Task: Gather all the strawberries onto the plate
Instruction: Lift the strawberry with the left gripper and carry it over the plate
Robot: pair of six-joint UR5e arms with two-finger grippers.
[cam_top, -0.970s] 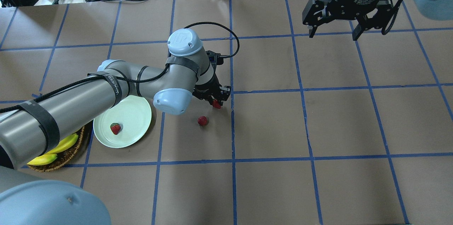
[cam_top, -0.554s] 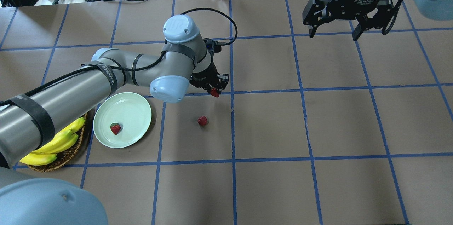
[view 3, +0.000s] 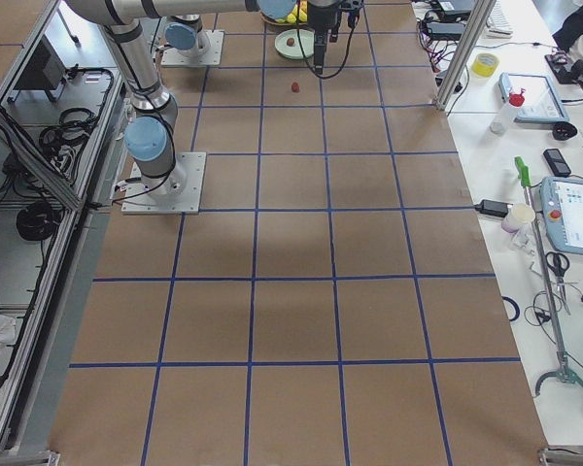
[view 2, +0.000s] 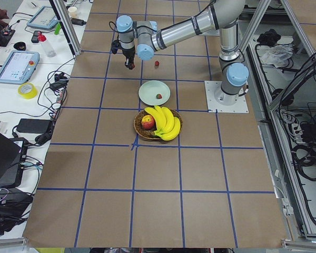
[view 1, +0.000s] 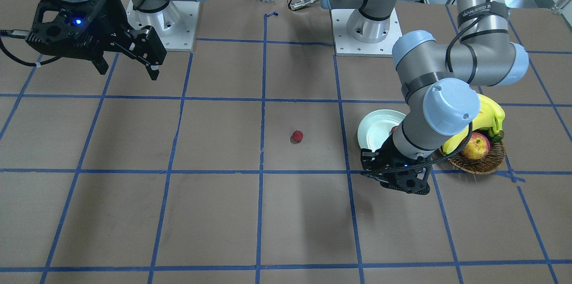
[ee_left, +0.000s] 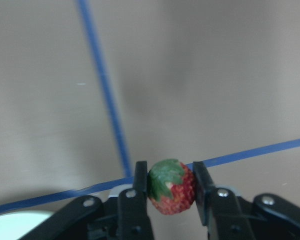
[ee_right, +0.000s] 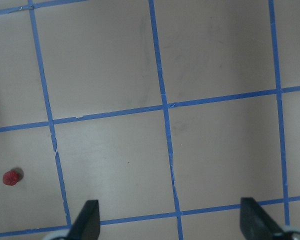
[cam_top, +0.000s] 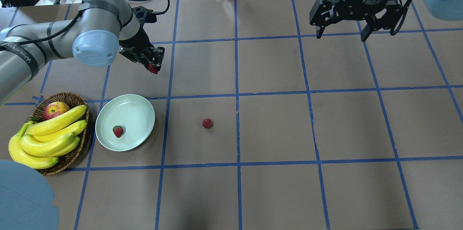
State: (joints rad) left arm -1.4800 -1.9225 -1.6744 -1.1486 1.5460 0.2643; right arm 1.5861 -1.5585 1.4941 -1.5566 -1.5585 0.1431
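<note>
The right gripper (cam_top: 340, 37), lettered "2F Adaptive", is hanging wide open. The left arm's strap (view 1: 481, 8) seemingly reads "WANJEED". The left gripper (cam_top: 153, 66) is pinching a strawberry (ee_left: 171, 186), having swung leftward since earlier. A second strawberry (cam_top: 118, 131) is lying in the plate (cam_top: 139, 109), and a third strawberry (cam_top: 207, 123) is lying on the table (cam_top: 289, 132).

Overhead and front-facing cameras look steeply down from opposite sides, both catching the plate (cam_top: 134, 112).

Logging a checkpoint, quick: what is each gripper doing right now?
Left gripper: closed on a small red strawberry with a green leafy cap.
Right gripper: open, holding nothing.
</note>
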